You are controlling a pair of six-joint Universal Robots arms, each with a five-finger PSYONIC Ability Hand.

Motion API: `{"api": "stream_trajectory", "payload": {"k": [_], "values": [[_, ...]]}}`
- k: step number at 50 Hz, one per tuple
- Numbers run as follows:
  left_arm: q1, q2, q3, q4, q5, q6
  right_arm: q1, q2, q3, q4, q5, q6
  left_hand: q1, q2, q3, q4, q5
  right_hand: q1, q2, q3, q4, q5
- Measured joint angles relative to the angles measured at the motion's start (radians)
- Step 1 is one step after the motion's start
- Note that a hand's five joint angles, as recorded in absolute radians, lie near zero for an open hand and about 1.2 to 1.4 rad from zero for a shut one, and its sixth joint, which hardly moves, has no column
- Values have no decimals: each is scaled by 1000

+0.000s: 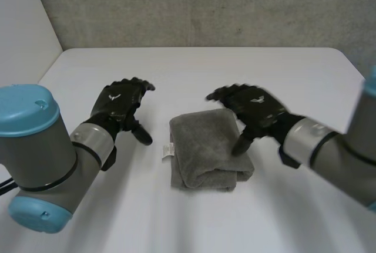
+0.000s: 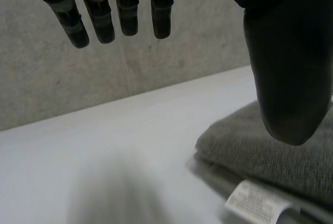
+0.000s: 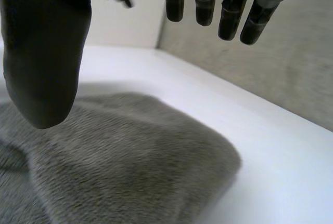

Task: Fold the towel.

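Grey towel (image 1: 208, 147) lay folded at mid surface (image 1: 194, 71), white label (image 1: 167, 149) at its left edge. L hand (image 1: 120, 103) was just left of towel, fingers relaxed & spread, holding nothing. R hand (image 1: 255, 109) was over towel's right edge, fingers straight, thumb pointing down at cloth, no grip.

I see the grey terry towel (image 1: 208, 147) just below centre of the head view. It lies flat, folded into a thick, compact rectangle. Stacked layers show at its near edge, perhaps three. A small white label (image 1: 167, 149) sticks out from its left edge.
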Motion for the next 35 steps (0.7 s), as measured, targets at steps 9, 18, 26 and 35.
{"api": "stream_trajectory", "payload": {"k": [9, 18, 26, 35], "values": [[-72, -72, 115, -13, -2, -96, -135, 27, 2, -14, -94, 181, 0, 0, 0, 0, 0, 0, 0, 0, 0, 0], [-159, -218, 233, -80, -10, -166, -129, 242, -97, -14, -96, 222, 0, 0, 0, 0, 0, -1, 0, 0, 0, 0], [-185, -305, 252, -107, -64, -168, -104, 347, -152, -16, -85, 281, 0, 0, 0, 0, 0, -4, 0, 0, 0, 0], [-181, -362, 227, -105, -142, -157, -62, 374, -162, -26, 12, 198, 0, 0, 0, 0, 0, -4, 0, 0, 0, 0]]}}
